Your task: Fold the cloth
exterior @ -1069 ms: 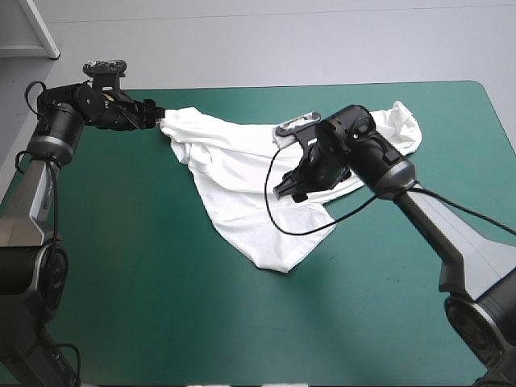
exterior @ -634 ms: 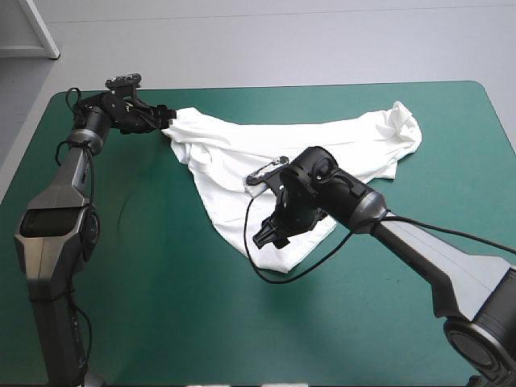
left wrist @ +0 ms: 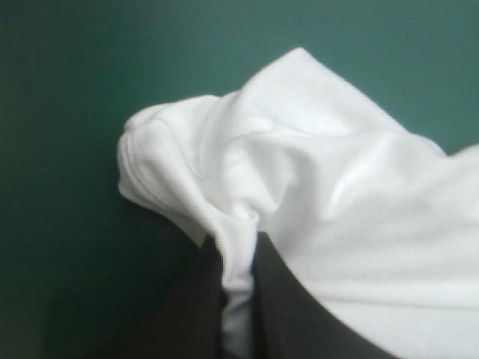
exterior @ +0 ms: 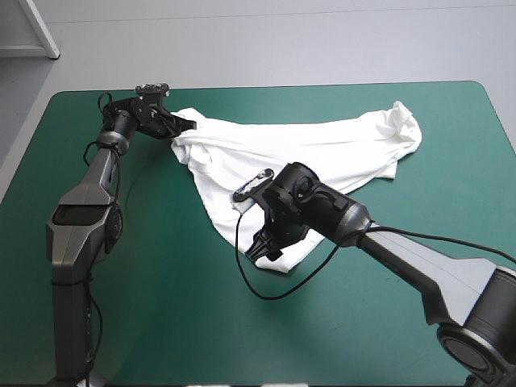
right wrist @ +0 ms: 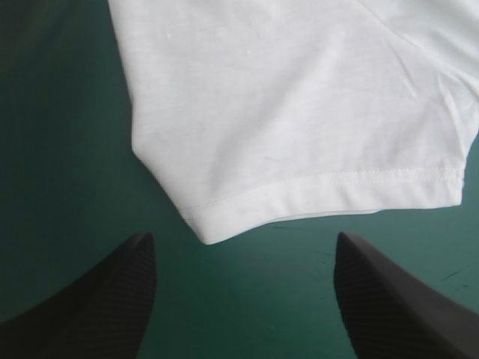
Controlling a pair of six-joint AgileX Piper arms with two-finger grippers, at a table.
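The white T-shirt point(exterior: 322, 153) lies spread and rumpled across the far half of the table, with one hem corner pointing toward the near edge. At its far left corner my left gripper point(exterior: 187, 125) is shut on a bunched fold. In the left wrist view the cloth point(left wrist: 337, 209) runs between the nearly closed black fingers of that gripper point(left wrist: 239, 258). My right gripper point(exterior: 262, 246) hangs over the near hem corner. It stands open point(right wrist: 243, 247), and the stitched hem of the T-shirt point(right wrist: 299, 112) lies just ahead of the fingertips with nothing between them.
The teal-green cover point(exterior: 161, 282) stretches wide from the shirt to the table's near edge. The far edge of the table point(exterior: 242, 86) runs close behind the left gripper. The shirt's right end is bunched near the far right corner.
My left gripper moved right along the far edge and shut on the shirt's corner. The right arm swung left and nearer, from the shirt's middle to its near hem corner, staying open.
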